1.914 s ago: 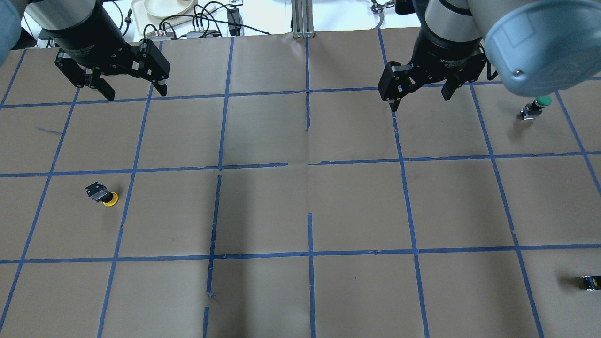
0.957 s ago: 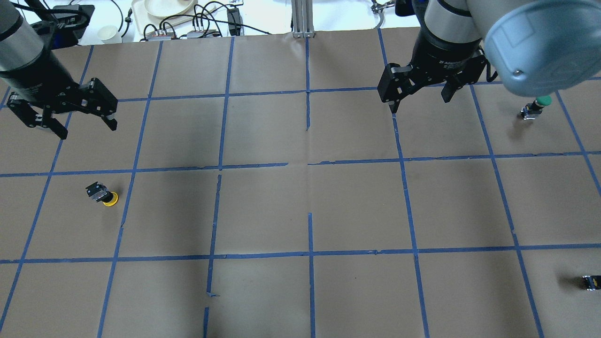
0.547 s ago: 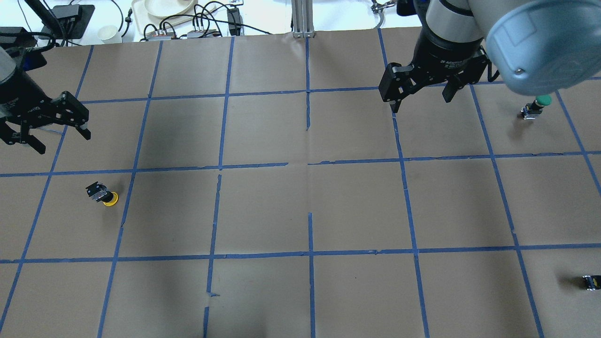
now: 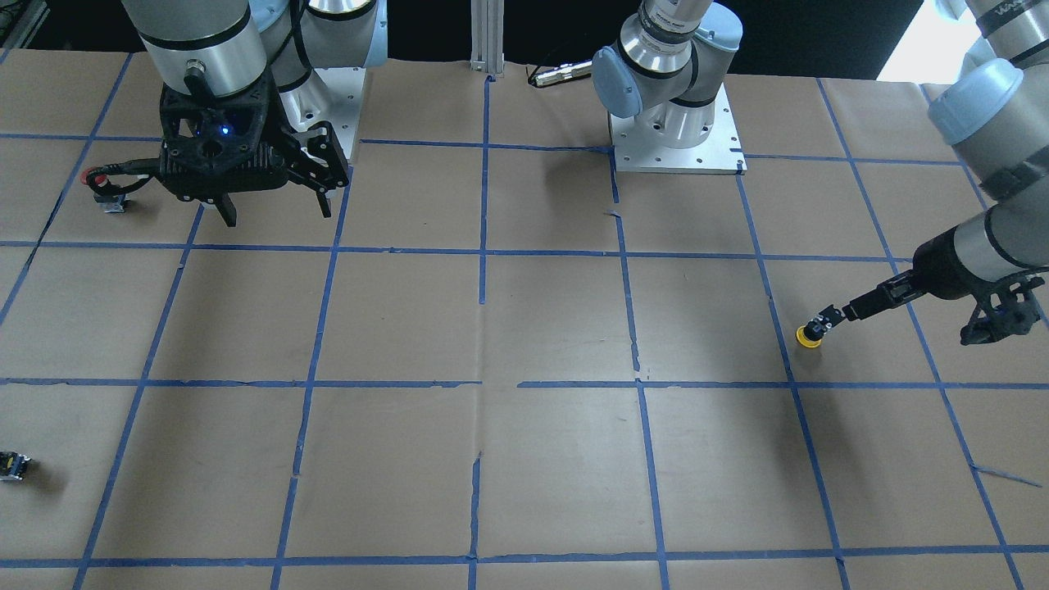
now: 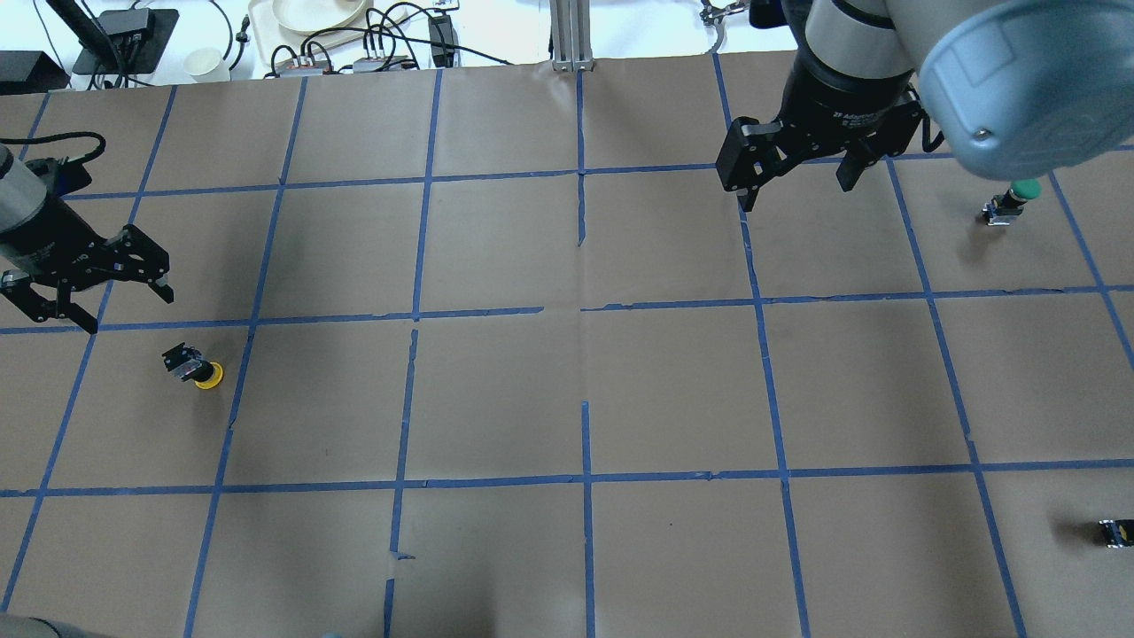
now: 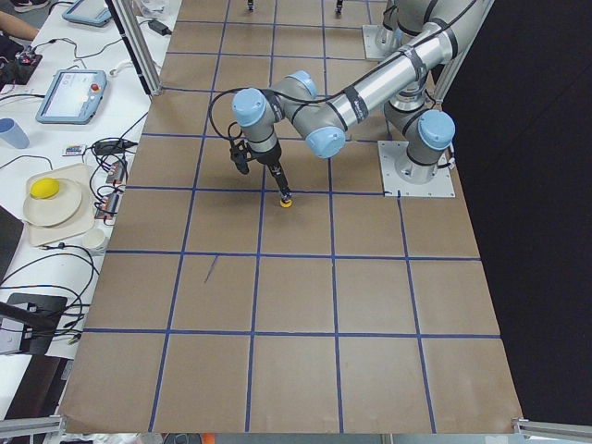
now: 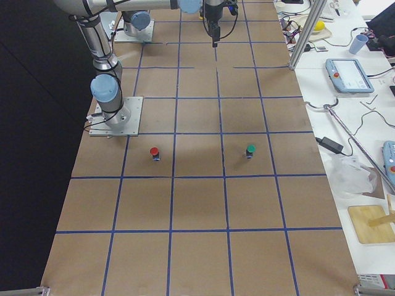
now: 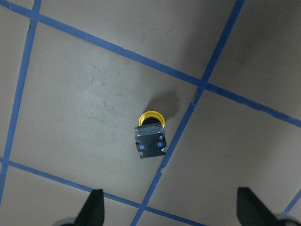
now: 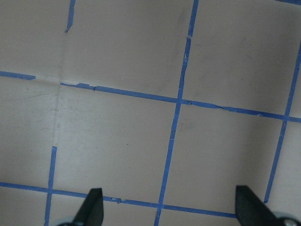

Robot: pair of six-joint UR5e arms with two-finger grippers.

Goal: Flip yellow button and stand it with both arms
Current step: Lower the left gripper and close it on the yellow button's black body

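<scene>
The yellow button [image 5: 197, 368] rests on the brown paper at the left, its yellow cap on the paper and its blocky black base turned upward. It also shows in the front view [image 4: 811, 332] and in the left wrist view [image 8: 149, 135]. My left gripper [image 5: 128, 310] is open and empty, hovering just behind and to the left of the button, apart from it. In the left wrist view [image 8: 171, 209] the button lies ahead of the fingertips. My right gripper [image 5: 795, 195] is open and empty above the back right of the table, also in the front view [image 4: 279, 217].
A green-capped button [image 5: 1010, 202] stands at the back right. A red-capped button [image 7: 154, 152] stands near the right arm's base. A small dark part [image 5: 1114, 532] lies at the near right edge. Cables, a plate and a cup lie beyond the table's back edge.
My left gripper has moved from the back of the table toward the front and left, down close to the yellow button. The right gripper and the button have stayed in place.
</scene>
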